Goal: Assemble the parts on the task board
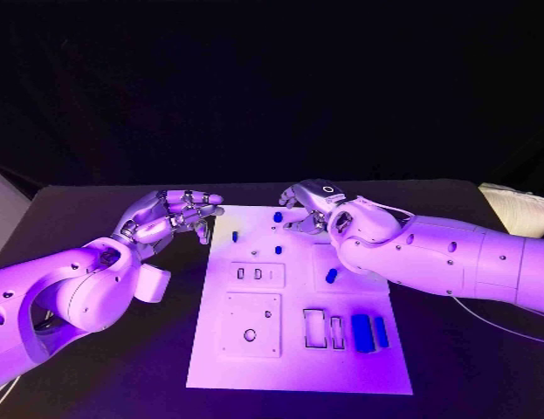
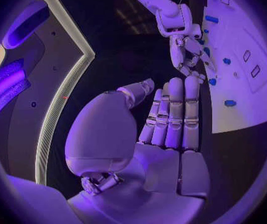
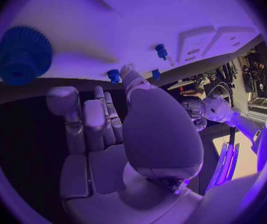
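Our right hand point(image 1: 307, 205) hovers empty, fingers loosely apart, right beside the small blue peg point(image 1: 278, 216) at the white task board's point(image 1: 299, 362) far edge; left hand point(image 1: 177, 216) empty, farther off

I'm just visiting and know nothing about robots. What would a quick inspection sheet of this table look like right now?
Surface: black table, dark and bare around the board.
Job's things: white task board in the middle; several small blue parts on it, two blue blocks side by side near its right edge, a blue gear close to the right hand.
Clutter: nothing seen.
Hands: left hand at the board's far left corner, fingers apart, holding nothing; right hand over the board's far edge, holding nothing.
Cables: thin cable under the right arm.
Surroundings: dark backdrop; pale ribbed object at far right.
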